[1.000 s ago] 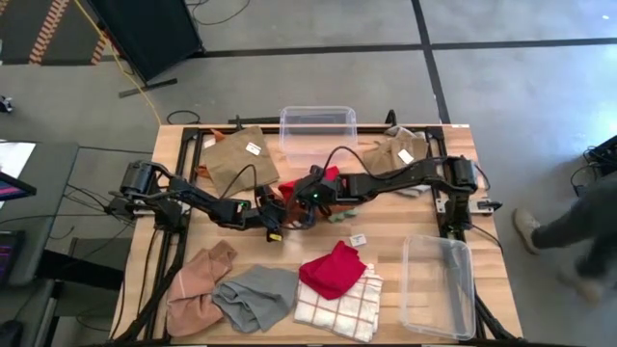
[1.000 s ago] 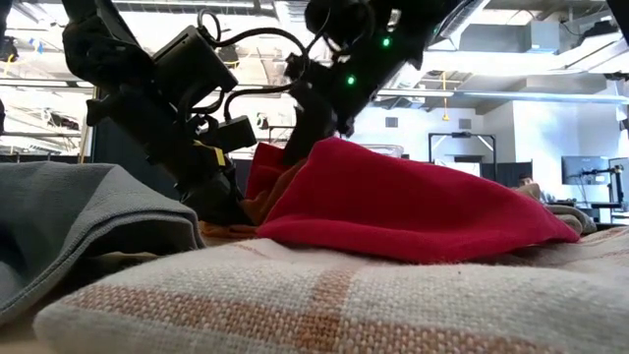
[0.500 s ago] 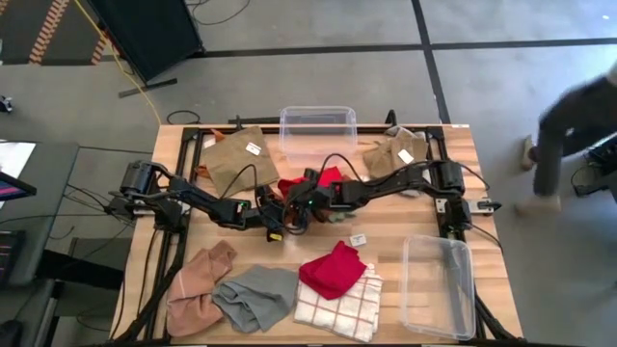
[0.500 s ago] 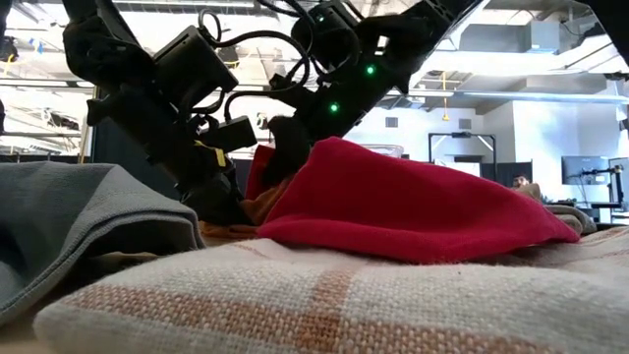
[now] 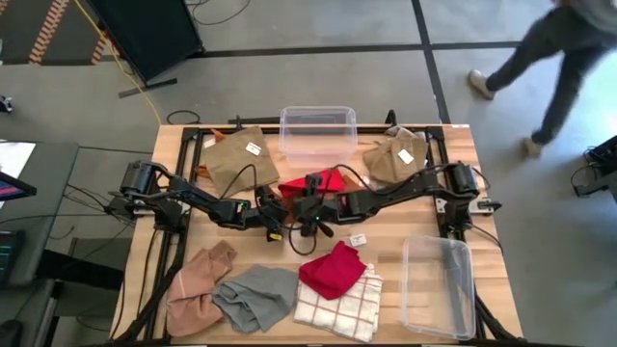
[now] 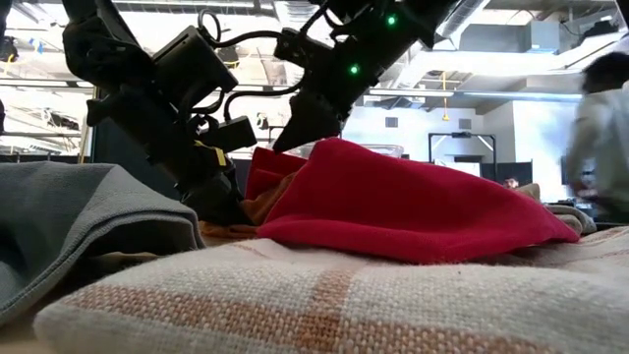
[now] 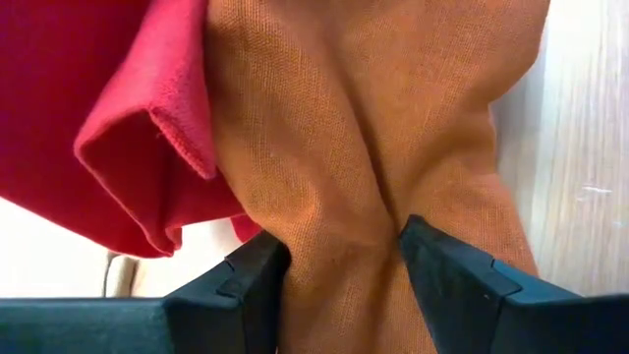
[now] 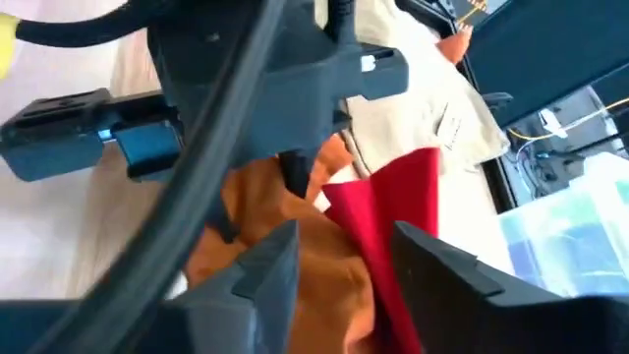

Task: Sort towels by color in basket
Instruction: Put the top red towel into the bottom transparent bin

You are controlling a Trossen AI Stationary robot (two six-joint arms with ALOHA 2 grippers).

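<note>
Slatted wood table (image 5: 386, 241) — grey concrete floor (image 5: 289, 77)

Even, bright overhead light on the table (image 5: 386, 231), soft shadows, walking person (image 5: 540, 67) motion-blurred, low view backlit by bright ceiling, near checked towel (image 6: 324, 295) fuzzy, right wrist view smeared, left wrist view pretty crisp

My left end effector (image 7: 339, 270): matt black plastic fingers. Orange towel (image 7: 373, 128): coarse woven cloth. Red towel (image 7: 88, 108): soft matt cloth. Worktop (image 5: 386, 251): smooth pale wood.
</note>
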